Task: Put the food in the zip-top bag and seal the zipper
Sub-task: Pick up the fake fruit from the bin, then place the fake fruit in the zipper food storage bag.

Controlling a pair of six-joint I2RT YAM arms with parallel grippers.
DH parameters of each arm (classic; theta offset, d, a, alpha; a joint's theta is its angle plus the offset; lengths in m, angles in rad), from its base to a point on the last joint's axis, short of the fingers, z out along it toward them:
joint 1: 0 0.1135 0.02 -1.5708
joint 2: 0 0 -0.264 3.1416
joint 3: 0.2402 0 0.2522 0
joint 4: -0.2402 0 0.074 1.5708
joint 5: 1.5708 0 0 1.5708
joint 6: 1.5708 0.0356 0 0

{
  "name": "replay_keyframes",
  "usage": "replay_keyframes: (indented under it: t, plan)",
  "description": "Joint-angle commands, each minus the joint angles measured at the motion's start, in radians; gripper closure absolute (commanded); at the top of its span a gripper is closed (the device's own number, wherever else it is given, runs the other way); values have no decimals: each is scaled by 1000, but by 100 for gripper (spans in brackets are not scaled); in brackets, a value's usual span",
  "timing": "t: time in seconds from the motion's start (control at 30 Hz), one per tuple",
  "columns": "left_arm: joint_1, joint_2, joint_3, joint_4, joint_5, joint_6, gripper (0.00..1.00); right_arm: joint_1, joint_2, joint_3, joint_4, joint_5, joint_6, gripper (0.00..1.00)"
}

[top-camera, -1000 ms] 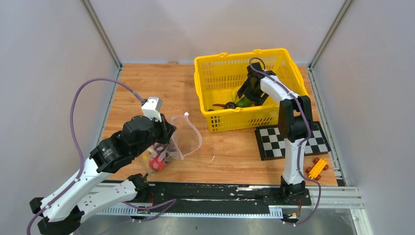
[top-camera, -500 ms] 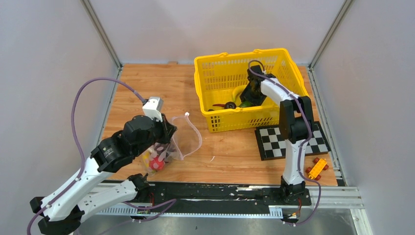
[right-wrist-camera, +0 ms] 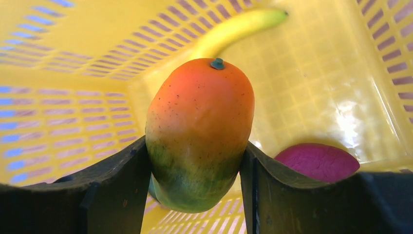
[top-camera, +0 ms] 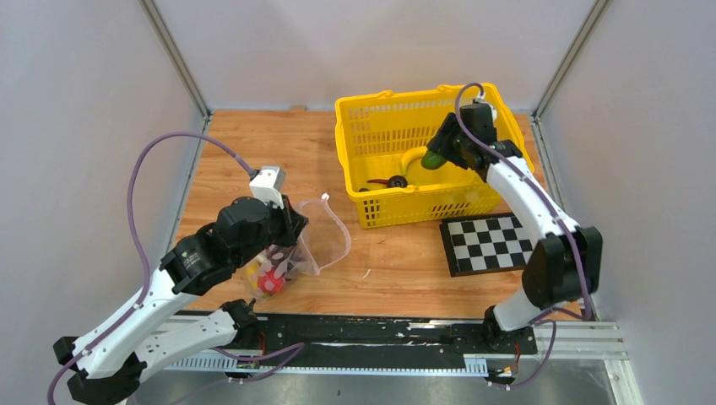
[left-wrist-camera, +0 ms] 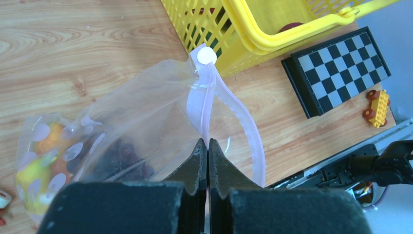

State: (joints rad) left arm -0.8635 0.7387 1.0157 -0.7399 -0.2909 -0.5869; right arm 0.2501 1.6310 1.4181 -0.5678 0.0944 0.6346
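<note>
**Top view.** There are two arms, one yellow basket (top-camera: 382, 135), one bag (top-camera: 325, 243) and one checkerboard (top-camera: 498, 243). The right hand (top-camera: 435, 157) hangs over the basket's right half, closed on one mango (top-camera: 432, 159). One banana (top-camera: 410, 157) lies in the basket just left of that hand. One dark red piece (top-camera: 393, 180) lies by the basket's near wall. The bag lies on the worktop (top-camera: 253, 152), left of the basket and nearer the arms. The left hand (top-camera: 295, 226) is pinched on the bag's zipper (top-camera: 336, 221). One red piece (top-camera: 270, 283) sits at the bag's far end from the basket; I cannot tell whether it is inside. The checkerboard lies flat just in front of the basket's right half, nearer the arms. The worktop is pale wood planks, with grey panels on three sides and metal posts in the back corners.

**Left wrist view.** The left hand's fingers are shut tight on one pink side of the zipper, below one white tab (left-wrist-camera: 207, 55). The other side bows away, so the mouth gapes. Inside the dotted bag are dark grapes (left-wrist-camera: 119, 158), an orange piece (left-wrist-camera: 48, 139) and a yellow piece (left-wrist-camera: 30, 178). One orange toy car (left-wrist-camera: 376, 107) lies past the checkerboard, on the side away from the basket.

**Right wrist view.** The two black fingers (right-wrist-camera: 122, 180) clamp the mango's sides. It is orange on top and green below, and held clear of the basket floor. On that floor lie the one banana and one magenta piece (right-wrist-camera: 316, 161).
</note>
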Motion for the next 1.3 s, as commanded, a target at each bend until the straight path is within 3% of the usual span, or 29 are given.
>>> replay_keyframes:
  t: [0.0, 0.3, 0.43, 0.67, 0.87, 1.27]
  plan:
    - [-2, -1, -5, 71, 16, -14, 100, 2, -194, -120, 260, -137, -102, 82]
    - [-2, 8, -8, 103, 51, -17, 100, 19, -411, -226, 478, -466, -122, 78]
    - [-1, 12, -17, 118, 68, -21, 100, 124, -468, -257, 543, -542, -175, 78]
    - [-2, 9, -14, 129, 81, -24, 100, 374, -565, -362, 676, -532, -316, 79]
    - [-2, 15, 2, 142, 104, -25, 100, 552, -545, -404, 672, -452, -423, 79]
    - [-1, 0, -1, 176, 121, -46, 100, 726, -438, -433, 641, -387, -475, 75]
